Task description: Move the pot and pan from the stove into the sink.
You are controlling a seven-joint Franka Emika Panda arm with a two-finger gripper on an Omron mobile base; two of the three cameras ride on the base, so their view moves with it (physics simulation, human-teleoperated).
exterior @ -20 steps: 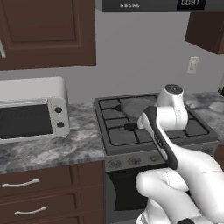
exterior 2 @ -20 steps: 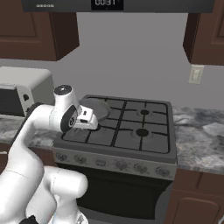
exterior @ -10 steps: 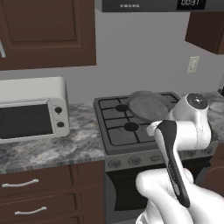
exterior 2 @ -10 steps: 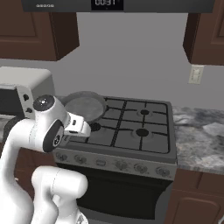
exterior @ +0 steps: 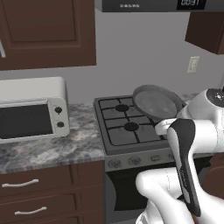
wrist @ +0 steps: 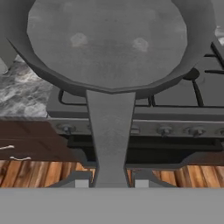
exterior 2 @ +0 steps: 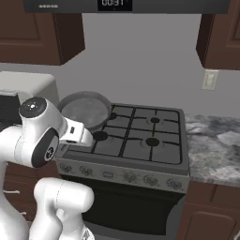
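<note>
The pan (wrist: 109, 39), shallow and light grey, hangs tilted in the air over the stove (exterior: 127, 131), clear of the black grates. My gripper (wrist: 109, 181) is shut on the end of its long flat handle (wrist: 110, 131), which runs down between the two fingertips (wrist: 81, 181). Seen from the left base, the pan (exterior: 155, 101) floats above the stove's right burners, just ahead of my white wrist. From the right base, the pan (exterior 2: 84, 110) sits over the left rear of the stove (exterior 2: 140, 140). The pot and the sink are out of view.
A white microwave (exterior: 30, 109) stands on the granite counter (exterior: 52, 148) left of the stove, over brown drawers (exterior: 35, 192). More granite counter (exterior 2: 215, 140) lies to the stove's right, below a wall outlet (exterior 2: 210, 79). Dark cabinets and a hood hang overhead.
The pan has risen off the grate, tilted, and come nearer to me. My arm has swung back and outward with it. The base has stayed put.
</note>
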